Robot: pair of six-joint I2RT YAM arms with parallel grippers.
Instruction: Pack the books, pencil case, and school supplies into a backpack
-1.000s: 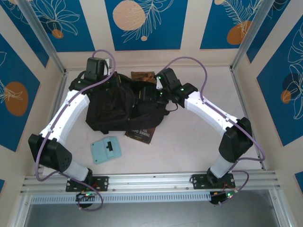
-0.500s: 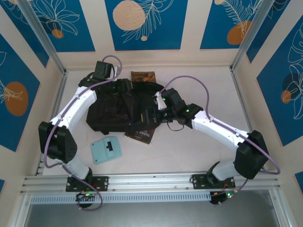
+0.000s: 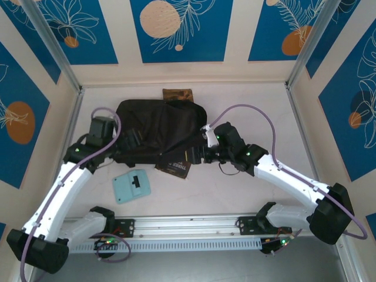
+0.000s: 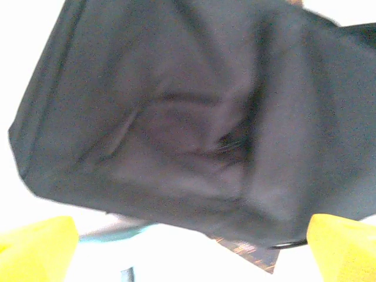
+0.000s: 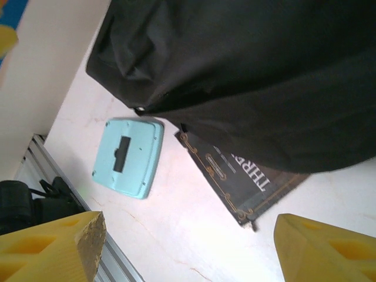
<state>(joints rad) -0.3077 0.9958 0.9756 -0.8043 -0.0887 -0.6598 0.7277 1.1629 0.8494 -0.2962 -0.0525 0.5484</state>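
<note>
The black backpack (image 3: 155,126) lies flat in the upper middle of the overhead view, its lower edge covering part of the dark brown book (image 5: 235,185); the light-teal piece (image 5: 129,155) sits lower left of it. The left gripper (image 4: 191,244) and right gripper (image 5: 188,247) hang at that edge, both spread wide and empty. Best, I judge, one claw lifts fabric alone while the other draws the book out flat.

I count one black backpack (image 3: 155,132). Two books poke out from under it: one dark brown book (image 3: 176,167) at its near edge and one brown book (image 3: 178,94) at its far edge. I see one light-teal piece (image 3: 131,187).
</note>
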